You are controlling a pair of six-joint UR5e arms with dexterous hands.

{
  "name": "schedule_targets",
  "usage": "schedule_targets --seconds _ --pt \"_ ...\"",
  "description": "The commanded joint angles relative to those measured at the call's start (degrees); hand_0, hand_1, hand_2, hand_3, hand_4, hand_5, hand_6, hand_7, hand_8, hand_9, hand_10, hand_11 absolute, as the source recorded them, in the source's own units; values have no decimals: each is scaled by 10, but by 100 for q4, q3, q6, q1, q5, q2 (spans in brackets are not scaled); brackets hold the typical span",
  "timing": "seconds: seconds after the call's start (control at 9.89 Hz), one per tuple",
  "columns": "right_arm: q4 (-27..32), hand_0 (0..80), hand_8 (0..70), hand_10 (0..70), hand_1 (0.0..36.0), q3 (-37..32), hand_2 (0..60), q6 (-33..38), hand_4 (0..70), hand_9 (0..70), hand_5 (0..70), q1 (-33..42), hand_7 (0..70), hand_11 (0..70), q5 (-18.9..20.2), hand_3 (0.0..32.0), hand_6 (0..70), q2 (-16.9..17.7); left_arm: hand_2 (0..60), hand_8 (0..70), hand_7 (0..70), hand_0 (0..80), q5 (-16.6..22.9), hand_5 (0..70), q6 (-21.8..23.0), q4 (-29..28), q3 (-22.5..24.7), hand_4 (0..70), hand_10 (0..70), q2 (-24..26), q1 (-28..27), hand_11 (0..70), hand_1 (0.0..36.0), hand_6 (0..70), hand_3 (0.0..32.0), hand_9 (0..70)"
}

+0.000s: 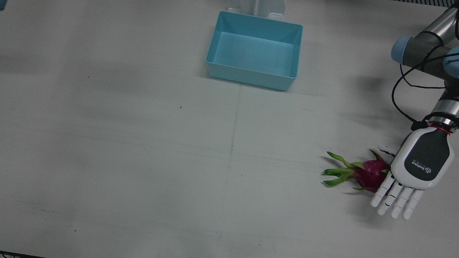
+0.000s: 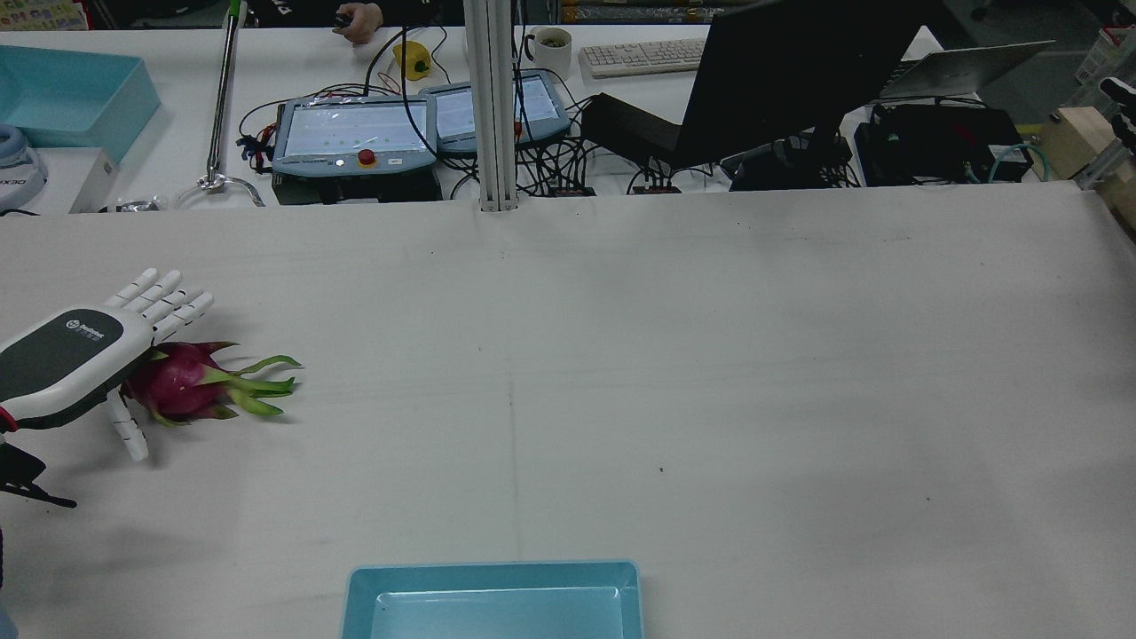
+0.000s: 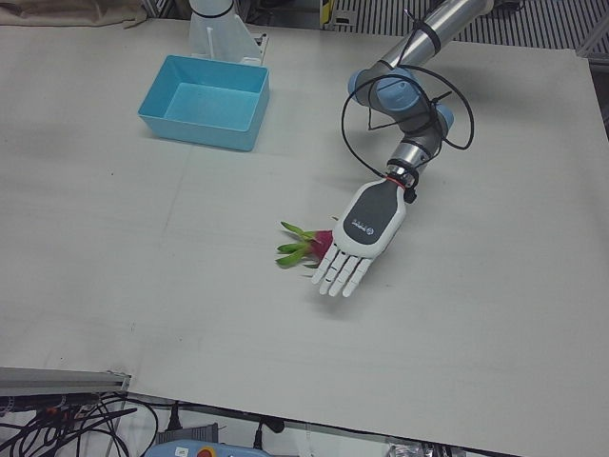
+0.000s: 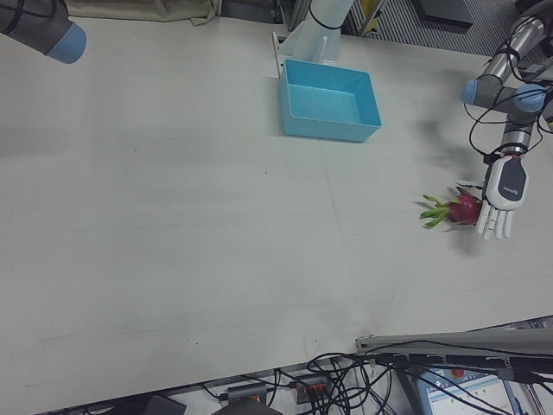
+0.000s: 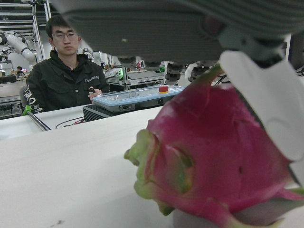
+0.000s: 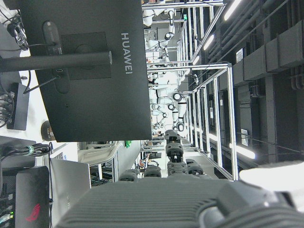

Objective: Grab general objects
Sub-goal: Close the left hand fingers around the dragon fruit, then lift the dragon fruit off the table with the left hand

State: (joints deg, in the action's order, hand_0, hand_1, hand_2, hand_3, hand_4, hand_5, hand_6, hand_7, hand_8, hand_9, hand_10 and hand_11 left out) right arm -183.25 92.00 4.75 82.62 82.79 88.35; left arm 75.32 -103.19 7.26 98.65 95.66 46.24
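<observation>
A magenta dragon fruit (image 1: 371, 173) with green leafy tips lies on the white table. It also shows in the rear view (image 2: 177, 383), the left-front view (image 3: 322, 242) and the right-front view (image 4: 465, 207). My left hand (image 1: 419, 165) hovers palm-down beside its body, with the fingers (image 1: 392, 199) stretched out straight and the thumb apart. It is open and holds nothing. In the left hand view the fruit (image 5: 213, 152) fills the space just under the palm, with a white finger (image 5: 266, 104) against its right side. The right hand view shows a monitor and the lab above the dark palm base (image 6: 142, 204).
An empty light blue bin (image 1: 251, 77) stands at the table's robot side, near the middle, well away from the fruit. The right arm's elbow (image 4: 39, 26) is at the far corner. A monitor, teach pendants and cables sit beyond the table's operator edge (image 2: 568, 191).
</observation>
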Motion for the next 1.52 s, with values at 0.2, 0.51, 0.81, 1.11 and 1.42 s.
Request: schedule_targets --seconds 0.2,0.51,0.81,1.11,1.42 --pt "0 0 0 0 0 -6 0 0 0 0 0 0 0 0 0 0 0 -2 56 0 161 474 -34 0 -113 -14 -460 42 0 366 -150 0 134 0 0 18" --pt "0 0 0 0 0 2 0 0 0 0 0 0 0 0 0 0 0 -2 152 142 525 487 -52 119 -113 -101 -461 235 258 357 -141 385 137 212 0 266" --pt "0 0 0 0 0 2 0 0 0 0 0 0 0 0 0 0 0 -2 109 373 700 470 -52 313 -78 -119 -373 357 548 357 -98 700 63 446 0 572" --pt "0 0 0 0 0 3 0 0 0 0 0 0 0 0 0 0 0 -2 74 580 700 453 0 449 36 -120 21 581 700 322 -10 700 0 691 0 700" --pt "0 0 0 0 0 3 0 0 0 0 0 0 0 0 0 0 0 -2 151 700 700 434 27 656 1062 -119 128 700 700 331 -27 700 0 700 0 700"
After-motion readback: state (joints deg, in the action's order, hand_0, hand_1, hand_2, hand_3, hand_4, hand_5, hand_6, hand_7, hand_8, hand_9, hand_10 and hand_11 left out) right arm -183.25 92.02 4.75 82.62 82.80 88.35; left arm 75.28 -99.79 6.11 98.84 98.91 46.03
